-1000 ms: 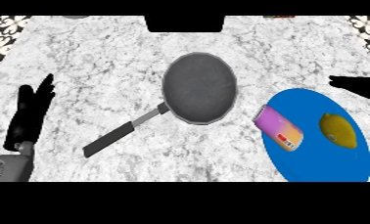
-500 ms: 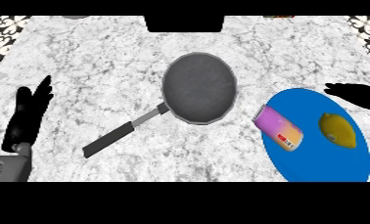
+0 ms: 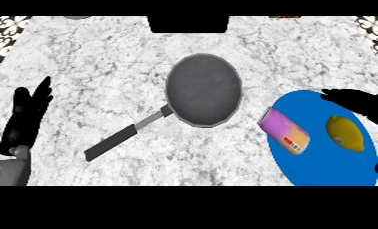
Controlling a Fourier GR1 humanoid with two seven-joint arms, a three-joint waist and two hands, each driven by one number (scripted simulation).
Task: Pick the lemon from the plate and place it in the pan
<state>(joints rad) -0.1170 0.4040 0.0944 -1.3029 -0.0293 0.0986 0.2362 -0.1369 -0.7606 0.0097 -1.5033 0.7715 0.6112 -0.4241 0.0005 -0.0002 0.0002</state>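
Observation:
A yellow lemon [image 3: 345, 133] lies on the right side of a blue plate [image 3: 317, 165] at the counter's right. A grey pan [image 3: 204, 89] with a dark handle pointing down-left sits in the middle and holds nothing. My right hand [image 3: 356, 99] comes in from the right edge with straight fingers over the plate's far rim, just above the lemon and apart from it. At the left edge my left hand [image 3: 24, 117] rests open, fingers up.
A pink and yellow can [image 3: 285, 130] lies on the plate's left part, beside the lemon. The pan's handle [image 3: 125, 135] reaches toward the left hand. The marble counter [image 3: 96, 63] spreads around the pan.
My right hand has slid left and slightly down, from beyond the plate's far right to over its far rim near the lemon. The left hand, pan and lemon have stayed put.

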